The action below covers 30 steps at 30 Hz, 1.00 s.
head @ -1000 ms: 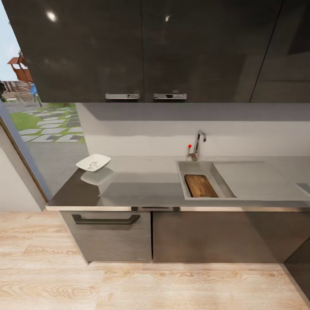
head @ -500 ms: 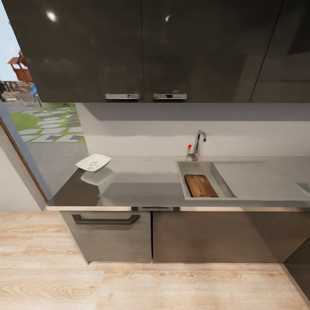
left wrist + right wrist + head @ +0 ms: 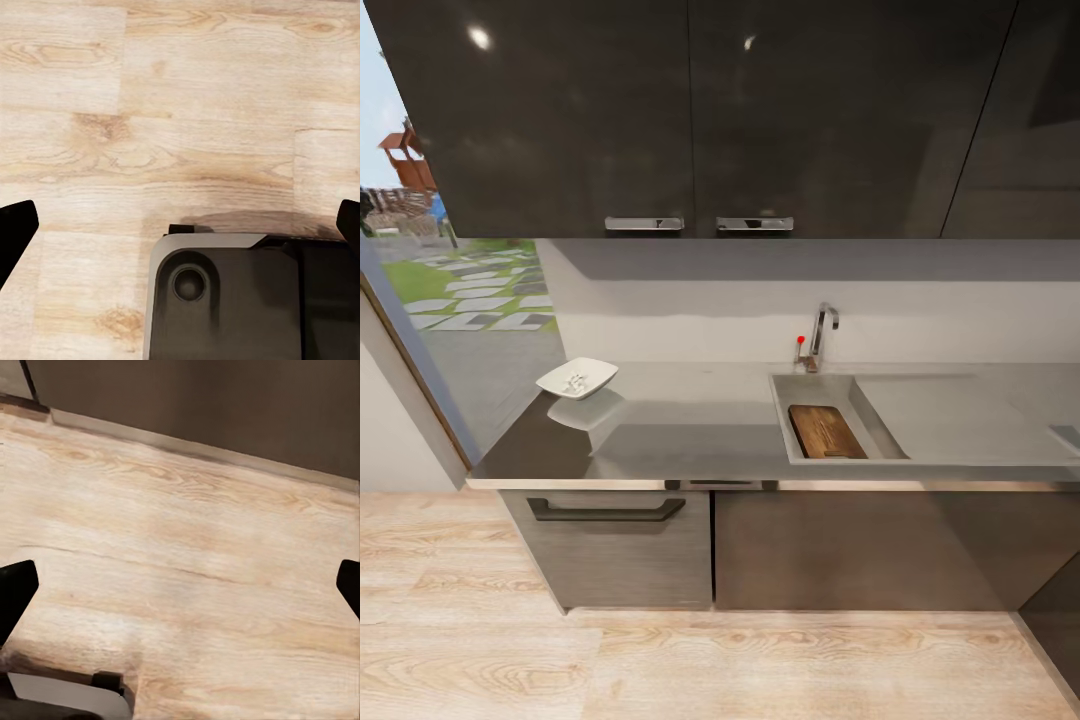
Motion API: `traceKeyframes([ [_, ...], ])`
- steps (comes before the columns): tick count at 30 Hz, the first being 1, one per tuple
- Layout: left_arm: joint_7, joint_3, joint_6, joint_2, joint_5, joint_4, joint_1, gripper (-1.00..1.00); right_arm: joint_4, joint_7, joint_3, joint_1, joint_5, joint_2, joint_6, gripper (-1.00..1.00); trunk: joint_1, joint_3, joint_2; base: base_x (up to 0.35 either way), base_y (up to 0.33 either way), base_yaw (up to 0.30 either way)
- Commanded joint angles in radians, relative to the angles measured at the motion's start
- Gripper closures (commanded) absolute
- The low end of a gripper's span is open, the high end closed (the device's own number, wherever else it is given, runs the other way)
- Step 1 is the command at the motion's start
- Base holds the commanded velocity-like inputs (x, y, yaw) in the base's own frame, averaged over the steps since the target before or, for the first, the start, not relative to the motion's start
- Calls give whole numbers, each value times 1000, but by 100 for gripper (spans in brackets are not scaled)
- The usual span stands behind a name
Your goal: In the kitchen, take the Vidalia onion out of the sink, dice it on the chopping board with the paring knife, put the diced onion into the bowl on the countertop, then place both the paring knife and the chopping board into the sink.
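Head view, left to right. Nothing is shifting between the two preceding head frames and this one: the camera and every object are keeping their places, which suggests the robot is pausing in front of the countertop rather than working.

At the far left corner of the countertop [image 3: 690, 430], the white bowl [image 3: 577, 378] is sitting with small pale pieces inside, probably the diced onion. Right of centre, the sink [image 3: 784, 425] is holding the chopping board [image 3: 825, 431], which is lying flat in the basin in front of the chrome faucet [image 3: 820, 335], with the drainboard [image 3: 940, 415] adjoining on the right. The paring knife cannot be made out; whether it is lying in the basin cannot be told.

Left wrist view: the left hand [image 3: 180, 225] is hanging with fingers spread wide and empty over the wood floor [image 3: 180, 112], above part of the robot's base [image 3: 225, 300]. Right wrist view: the right hand [image 3: 180, 585] is likewise spread open, holding nothing, above the floor near a lower cabinet [image 3: 195, 397].

Judged from this layout, the task is appearing nearly or wholly finished.
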<state>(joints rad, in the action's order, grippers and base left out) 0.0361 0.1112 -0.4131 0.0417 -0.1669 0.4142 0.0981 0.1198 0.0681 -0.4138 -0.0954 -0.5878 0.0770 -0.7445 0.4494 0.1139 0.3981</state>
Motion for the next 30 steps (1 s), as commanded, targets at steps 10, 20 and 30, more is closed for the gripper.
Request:
traceKeyframes([
  [10,4,8,-1,1,-9,2,0,-100,160,10,5,-1,-15,-45,-3,-100,1,2,2,0,0,0],
  [20,4,9,-3,1,-9,2,0,-100,200,11,101,0,-19,-75,-2,-100,1,2,2,0,0,0],
  [30,4,10,-3,1,-8,2,0,-100,24,6,99,2,-24,-79,-3,-100,1,2,2,0,0,0],
])
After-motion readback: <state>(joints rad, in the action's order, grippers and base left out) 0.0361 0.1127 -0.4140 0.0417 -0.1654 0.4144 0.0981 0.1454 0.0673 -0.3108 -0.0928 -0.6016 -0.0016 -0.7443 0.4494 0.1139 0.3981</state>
